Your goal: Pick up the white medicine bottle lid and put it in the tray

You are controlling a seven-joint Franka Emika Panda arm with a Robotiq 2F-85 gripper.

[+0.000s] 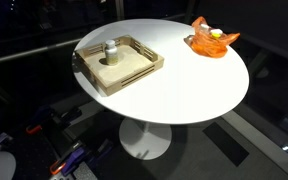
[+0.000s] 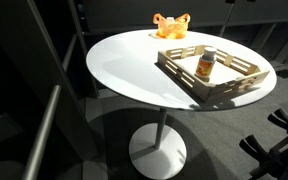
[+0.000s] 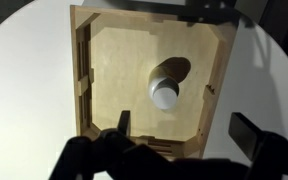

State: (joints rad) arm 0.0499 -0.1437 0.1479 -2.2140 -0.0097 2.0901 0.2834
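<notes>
The tray (image 1: 134, 72) of light tan wood lies on the round white table; it also shows in the other exterior view (image 2: 234, 85) and in the wrist view (image 3: 109, 70). A small bottle (image 1: 111, 52) stands upright inside it, with an orange-brown label in an exterior view (image 2: 207, 66). The white medicine bottle lid (image 3: 164, 95) appears as a white round cap on top of the bottle. My gripper (image 3: 189, 130) shows only in the wrist view. It is open and empty, high above the tray's near rim, apart from the bottle.
An orange crinkled plastic bag (image 1: 213, 41) with yellow contents sits at the table's far edge, also in the other exterior view (image 2: 170, 26). The table (image 1: 184, 85) stands on a single white pedestal (image 2: 160, 150). Dark floor and railings surround it.
</notes>
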